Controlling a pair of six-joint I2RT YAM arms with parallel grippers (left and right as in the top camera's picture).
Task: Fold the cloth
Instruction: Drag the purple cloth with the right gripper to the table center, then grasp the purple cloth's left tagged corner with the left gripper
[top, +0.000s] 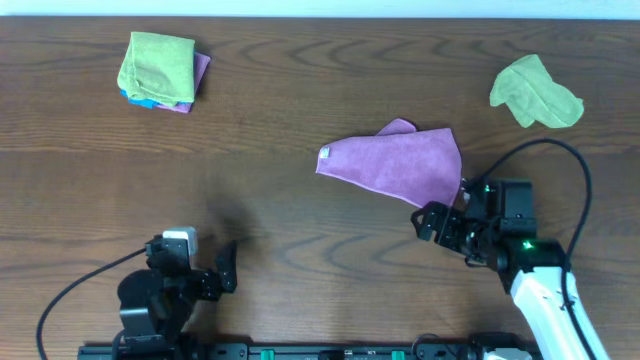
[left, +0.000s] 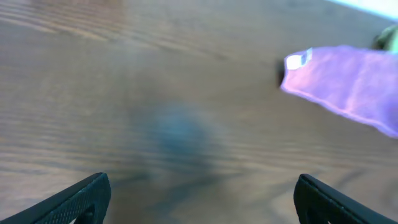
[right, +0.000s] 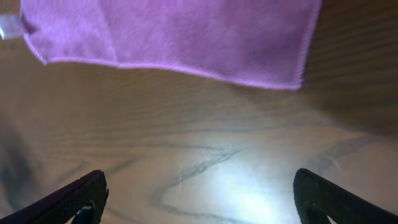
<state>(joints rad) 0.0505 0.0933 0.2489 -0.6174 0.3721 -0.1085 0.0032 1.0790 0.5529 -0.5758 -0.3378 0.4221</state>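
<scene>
A purple cloth (top: 400, 162) lies folded into a rough triangle near the table's middle, with a white label at its left corner. It also shows in the left wrist view (left: 348, 84) and the right wrist view (right: 180, 34). My right gripper (top: 440, 222) is open and empty just below the cloth's lower right corner, not touching it; its fingers (right: 199, 199) frame bare wood. My left gripper (top: 222, 272) is open and empty near the front left edge, far from the cloth; its fingers (left: 199, 199) frame bare wood.
A stack of folded cloths, green on top (top: 160, 70), sits at the back left. A crumpled green cloth (top: 535, 93) lies at the back right. The table is dark wood (top: 300, 260).
</scene>
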